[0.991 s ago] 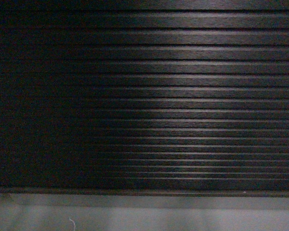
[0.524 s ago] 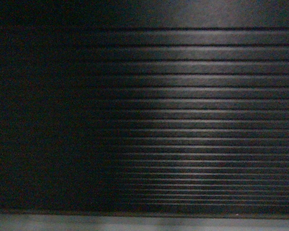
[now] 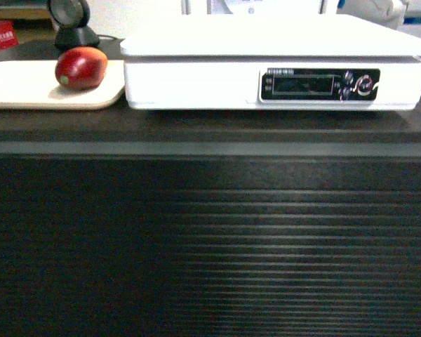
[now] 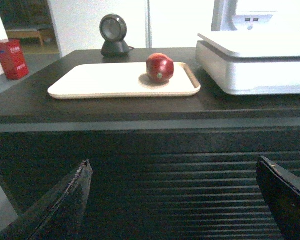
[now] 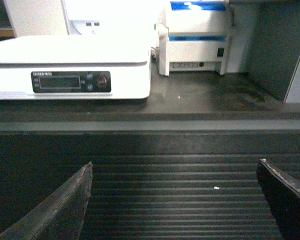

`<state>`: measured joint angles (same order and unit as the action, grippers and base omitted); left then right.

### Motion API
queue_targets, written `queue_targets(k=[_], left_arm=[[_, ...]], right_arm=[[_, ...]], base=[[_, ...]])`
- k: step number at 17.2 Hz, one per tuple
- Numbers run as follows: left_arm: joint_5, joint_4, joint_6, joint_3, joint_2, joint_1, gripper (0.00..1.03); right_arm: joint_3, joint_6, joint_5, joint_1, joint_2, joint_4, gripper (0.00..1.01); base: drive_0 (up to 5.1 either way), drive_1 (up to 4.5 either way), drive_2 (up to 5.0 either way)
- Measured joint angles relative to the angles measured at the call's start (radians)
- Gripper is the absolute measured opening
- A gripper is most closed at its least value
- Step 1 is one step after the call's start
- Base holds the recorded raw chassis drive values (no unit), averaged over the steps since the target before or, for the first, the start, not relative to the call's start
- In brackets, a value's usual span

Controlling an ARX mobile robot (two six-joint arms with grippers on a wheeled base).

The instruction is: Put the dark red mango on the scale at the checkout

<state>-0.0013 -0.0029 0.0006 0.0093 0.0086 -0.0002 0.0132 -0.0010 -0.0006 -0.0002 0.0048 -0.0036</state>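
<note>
A: Take the scale (image 3: 266,67) as the landmark and go left to right. What lies left of it?

B: Furthest left, a red box (image 4: 11,59), then a dark round device on a stand (image 4: 114,35) at the back of the checkout (image 3: 210,133). Nearer the scale is the beige tray (image 4: 100,82), and the dark red mango (image 3: 81,68) rests on that tray's near-scale end, just beside the scale's left wall but not touching it.

A: And right of the scale?

B: A white printer-like unit (image 5: 195,45) sits just beside it, seen from the right wrist.

A: What are the 2 grippers doing?

B: The left gripper (image 4: 175,200) has its jaws spread wide with nothing between them; it hangs low, in front of the ribbed panel (image 3: 210,253), below the counter edge. The right gripper (image 5: 175,200) is likewise wide apart and empty, at the same low level.

A: So how should the reach go?

B: I judge the pick has not begun. The left arm is the nearer one. It should rise above the counter lip first, then come in over the tray and straddle the mango across its narrower width. The skin looks glossy, so a centred, firm close matters. Lift well clear of the scale's raised platform edge before carrying right, and set the mango down near the platform's middle so it cannot roll off.
</note>
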Motion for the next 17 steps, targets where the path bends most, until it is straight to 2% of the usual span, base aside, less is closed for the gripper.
queue_targets(k=[17], left_arm=[[0.001, 0.0, 0.0, 0.0, 0.0, 0.0, 0.98]], right_arm=[[0.0, 0.0, 0.001, 0.0, 0.0, 0.0, 0.98]], base=[[0.0, 0.0, 0.0]])
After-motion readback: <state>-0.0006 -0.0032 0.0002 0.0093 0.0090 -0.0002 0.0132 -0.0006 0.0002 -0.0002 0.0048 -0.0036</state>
